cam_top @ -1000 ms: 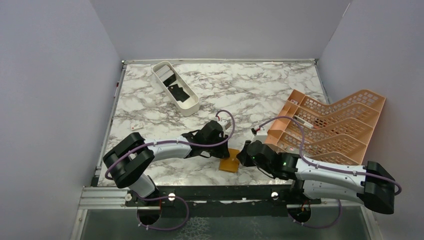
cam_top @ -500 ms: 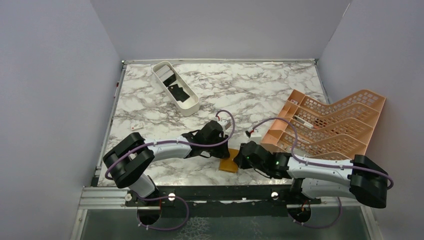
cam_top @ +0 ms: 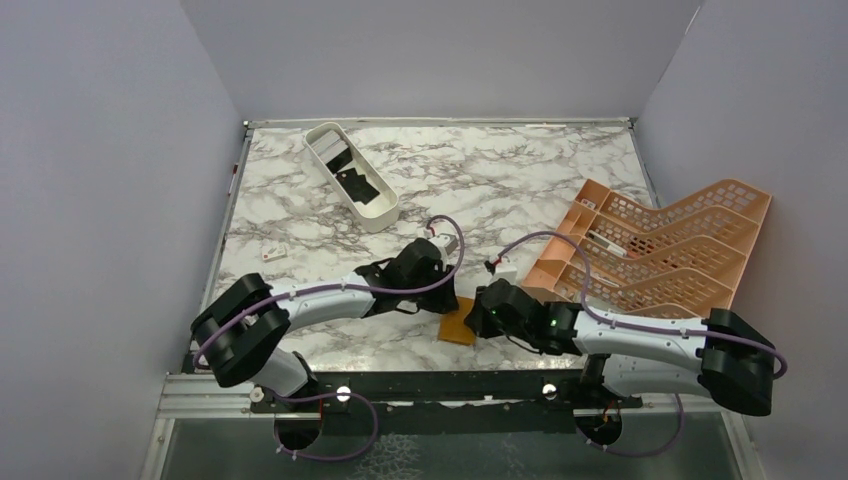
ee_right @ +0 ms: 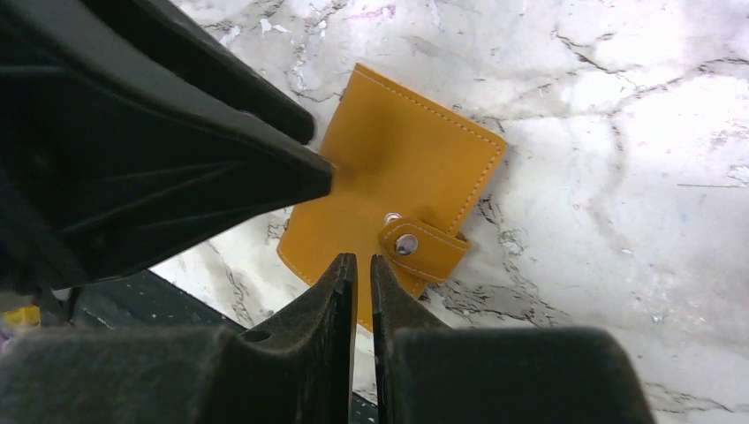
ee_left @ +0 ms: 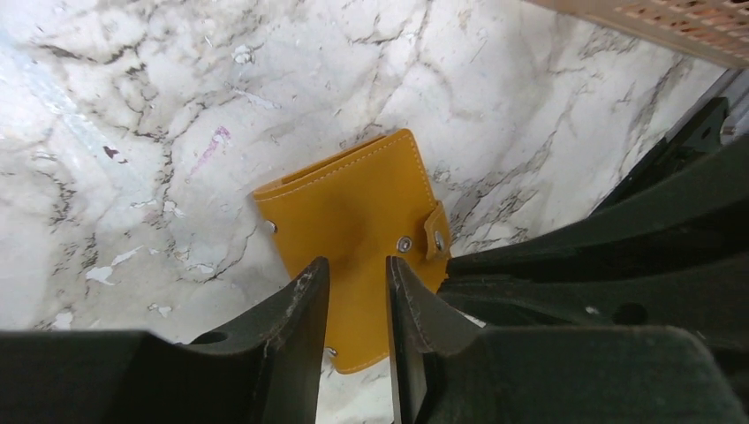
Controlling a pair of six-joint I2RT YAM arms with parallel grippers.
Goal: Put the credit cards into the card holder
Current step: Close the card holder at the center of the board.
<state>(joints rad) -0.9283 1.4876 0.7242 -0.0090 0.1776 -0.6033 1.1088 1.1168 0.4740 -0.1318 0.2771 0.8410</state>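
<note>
- The card holder lies flat at the middle of the near edge of the bench, between the two arms.
- It sits just below and ahead of the tips of both grippers. Neither arm looks clearly nearer.
- The left gripper is slightly spread over the holder's far-left part and pinches nothing.
- The right gripper is almost pressed together, with only a thin empty slit, and points at the snap strap.
- The holder is orange-tan, squarish and stitched. It is folded shut and turned askew to the bench edge, and its strap seems unsnapped.
- Black credit cards lie in the white tray near the far-left corner, well apart from the holder.
</note>
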